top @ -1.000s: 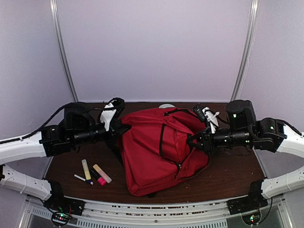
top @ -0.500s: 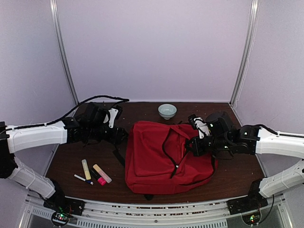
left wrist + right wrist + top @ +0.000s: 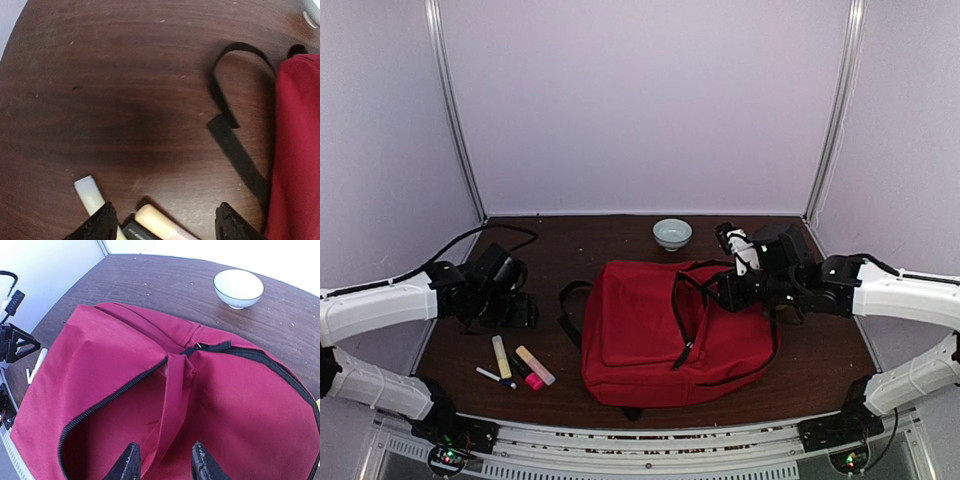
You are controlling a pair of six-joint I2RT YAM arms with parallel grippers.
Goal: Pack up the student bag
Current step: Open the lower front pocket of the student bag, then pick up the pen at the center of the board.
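Observation:
The student bag (image 3: 650, 335), a large red backpack, lies flat on the table with its black zip (image 3: 112, 392) open. My right gripper (image 3: 717, 293) hovers at the bag's right upper edge. In the right wrist view it (image 3: 166, 465) is open, with a red fabric strip (image 3: 175, 390) running loose between its fingers. My left gripper (image 3: 525, 310) is to the left of the bag, apart from it. The left wrist view shows it (image 3: 167, 227) open just above a pale yellow highlighter (image 3: 90, 195) and a peach one (image 3: 155, 222). One black bag strap (image 3: 227, 120) curls over the wood.
Several markers lie at the front left: a yellow highlighter (image 3: 501, 356), a peach one (image 3: 534, 364), a white pen (image 3: 495, 377). A small pale bowl (image 3: 672, 233) stands behind the bag, also in the right wrist view (image 3: 238, 287). Pale walls enclose the table.
Both grippers have opened and let go of the bag, which dropped from raised to flat. My left arm pulled back left over the markers. The bowl came fully into view.

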